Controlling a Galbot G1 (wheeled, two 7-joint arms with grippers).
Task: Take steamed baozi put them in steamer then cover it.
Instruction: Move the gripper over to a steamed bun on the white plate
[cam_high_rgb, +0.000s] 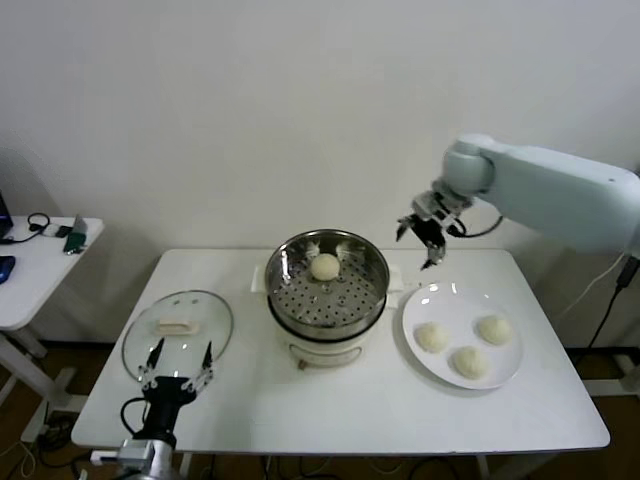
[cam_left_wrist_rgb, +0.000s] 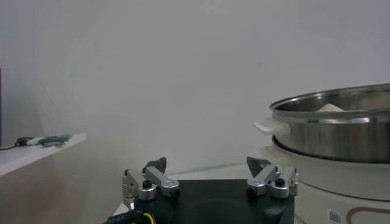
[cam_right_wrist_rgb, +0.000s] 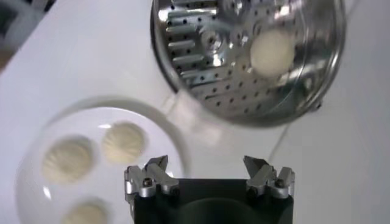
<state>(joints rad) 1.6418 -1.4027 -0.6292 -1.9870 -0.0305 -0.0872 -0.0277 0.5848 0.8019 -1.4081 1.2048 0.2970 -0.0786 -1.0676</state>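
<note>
I see one baozi (cam_high_rgb: 325, 266) in the steamer (cam_high_rgb: 370, 290) mid-desk (cam_high_rgb: 300, 410), three on the white plate (cam_high_rgb: 420, 325) beside it, right pincer (cam_high_rgb: 422, 243) spread above, seemingly empty, left pincer (cam_high_rgb: 180, 362) spread by the cover (cam_high_rgb: 215, 335), white wall (cam_high_rgb: 250, 110) behind.

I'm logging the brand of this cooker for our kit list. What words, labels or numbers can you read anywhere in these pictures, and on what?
No text can be read anywhere.
Steamer: a small grey mark low on its white base in the left wrist view, too small and blurred to read.
White plate, glass cover, table: no print visible.
</note>
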